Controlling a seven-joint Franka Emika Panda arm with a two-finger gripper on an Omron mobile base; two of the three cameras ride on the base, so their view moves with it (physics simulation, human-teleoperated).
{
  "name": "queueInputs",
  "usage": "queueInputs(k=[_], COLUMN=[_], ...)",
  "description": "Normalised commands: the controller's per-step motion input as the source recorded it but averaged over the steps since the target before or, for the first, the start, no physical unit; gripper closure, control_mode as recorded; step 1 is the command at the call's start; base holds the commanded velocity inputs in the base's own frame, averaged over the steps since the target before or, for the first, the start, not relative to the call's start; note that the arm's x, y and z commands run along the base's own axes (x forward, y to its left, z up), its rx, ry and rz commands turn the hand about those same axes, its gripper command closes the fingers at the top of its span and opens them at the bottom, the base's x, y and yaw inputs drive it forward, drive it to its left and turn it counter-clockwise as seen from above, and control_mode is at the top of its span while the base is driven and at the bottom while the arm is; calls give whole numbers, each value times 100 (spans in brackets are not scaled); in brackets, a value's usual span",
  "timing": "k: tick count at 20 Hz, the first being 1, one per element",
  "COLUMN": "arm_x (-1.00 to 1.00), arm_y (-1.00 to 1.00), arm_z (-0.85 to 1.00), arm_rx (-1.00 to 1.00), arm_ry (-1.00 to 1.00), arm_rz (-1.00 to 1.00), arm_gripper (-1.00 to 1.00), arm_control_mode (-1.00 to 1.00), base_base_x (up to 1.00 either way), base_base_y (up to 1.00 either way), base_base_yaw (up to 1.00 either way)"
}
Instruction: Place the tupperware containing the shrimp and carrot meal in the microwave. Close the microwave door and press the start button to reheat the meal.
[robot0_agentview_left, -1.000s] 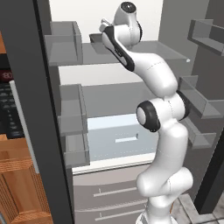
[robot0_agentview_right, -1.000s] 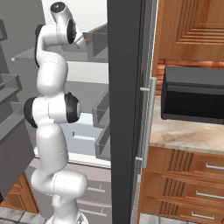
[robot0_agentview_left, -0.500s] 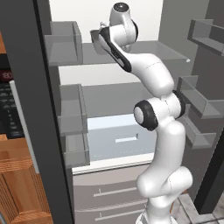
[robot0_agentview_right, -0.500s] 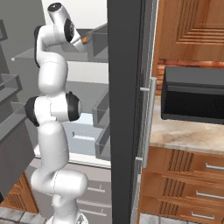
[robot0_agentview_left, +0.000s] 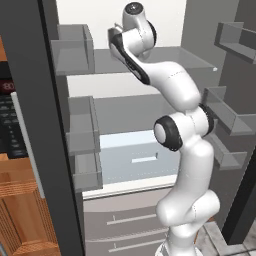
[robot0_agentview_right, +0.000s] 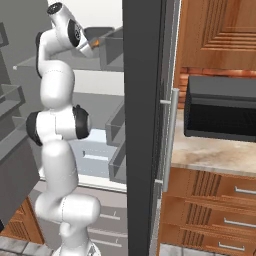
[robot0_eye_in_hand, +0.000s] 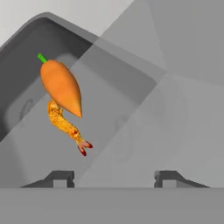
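The arm (robot0_agentview_left: 180, 150) is reaching up into the open fridge, its hand sitting over the upper shelf (robot0_agentview_left: 165, 57). In the hand view, the tupperware (robot0_eye_in_hand: 109, 65) is lying just ahead of the fingers (robot0_eye_in_hand: 61, 177), with the carrot (robot0_eye_in_hand: 61, 87) inside it and the shrimp (robot0_eye_in_hand: 65, 124) lying against the carrot's lower side. In the right base view, the microwave (robot0_agentview_right: 222, 112) is sitting on the tabletop (robot0_agentview_right: 210, 155) to the right of the fridge, beyond the fridge door (robot0_agentview_right: 147, 125), above the drawers (robot0_agentview_right: 215, 215).
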Motion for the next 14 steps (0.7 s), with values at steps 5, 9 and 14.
queueInputs(k=[5,9,14], arm_x=[-77,-100,-100], arm_y=[-19,-12,0], arm_z=[-17,-7,-3], arm_rx=[0,0,0], arm_ry=[-13,0,1], arm_rz=[-7,0,0], arm_gripper=[100,100,100], arm_control_mode=[-100,-100,-100], base_base_x=[0,0,0], base_base_y=[0,0,0], base_base_yaw=[0,0,0])
